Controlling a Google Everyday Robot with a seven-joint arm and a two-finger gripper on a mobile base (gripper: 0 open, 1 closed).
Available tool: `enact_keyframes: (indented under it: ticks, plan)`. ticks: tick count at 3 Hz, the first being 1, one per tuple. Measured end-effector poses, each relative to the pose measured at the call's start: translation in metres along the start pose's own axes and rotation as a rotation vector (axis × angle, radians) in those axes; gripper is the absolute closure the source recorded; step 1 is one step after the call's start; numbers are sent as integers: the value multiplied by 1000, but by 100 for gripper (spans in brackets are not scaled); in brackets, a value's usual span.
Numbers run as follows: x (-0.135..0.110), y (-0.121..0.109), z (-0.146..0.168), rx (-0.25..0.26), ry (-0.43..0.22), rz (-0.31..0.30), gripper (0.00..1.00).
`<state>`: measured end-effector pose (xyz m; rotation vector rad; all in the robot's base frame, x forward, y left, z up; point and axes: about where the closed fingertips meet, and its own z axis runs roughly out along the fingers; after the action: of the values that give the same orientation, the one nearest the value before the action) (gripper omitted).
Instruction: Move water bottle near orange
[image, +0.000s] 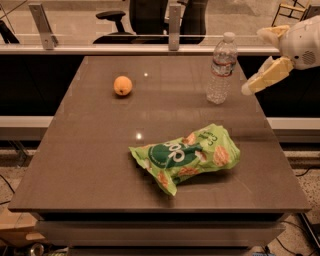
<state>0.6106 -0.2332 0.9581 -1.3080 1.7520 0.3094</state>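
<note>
Sitting toward the left rear of the dark table (75, 165), the orange (122, 85) is resting alone on bare surface with nothing touching it, which is leaving room on every side for something to be set beside it. Moving rightward, a green snack bag (187, 157) is lying flat and crumpled nearer the front edge. It is well apart from the fruit and out of the straight line between fruit and bottle, so it is probably not getting in the way of a carry along the back of the table. Further right, the water bottle (221, 70) is standing upright on its base near the right rear corner, white cap on top, well apart from the orange, so the move itself is looking not yet begun. At the far right, the gripper (252, 61) is hovering just beside the bottle, by the table's right edge, not touching it. Its two pale fingers (267, 75) are showing spread wide with nothing between them, one higher up and one slanting down toward the bottle. I am judging this as an approach for a side grasp. A tall, light, ribbed bottle is likely to tip easily, so closing around its middle rather than near the cap is looking the safer choice.
</note>
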Motion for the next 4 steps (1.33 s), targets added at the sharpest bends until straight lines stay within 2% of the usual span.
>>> enact_keyframes:
  ticks: [2, 3, 4]
  plan:
    - [-13, -8, 29, -126, -139, -29, 0]
    - [-15, -10, 40, -179, -202, -23, 0]
    - [-10, -10, 51, -237, -223, 25, 0]
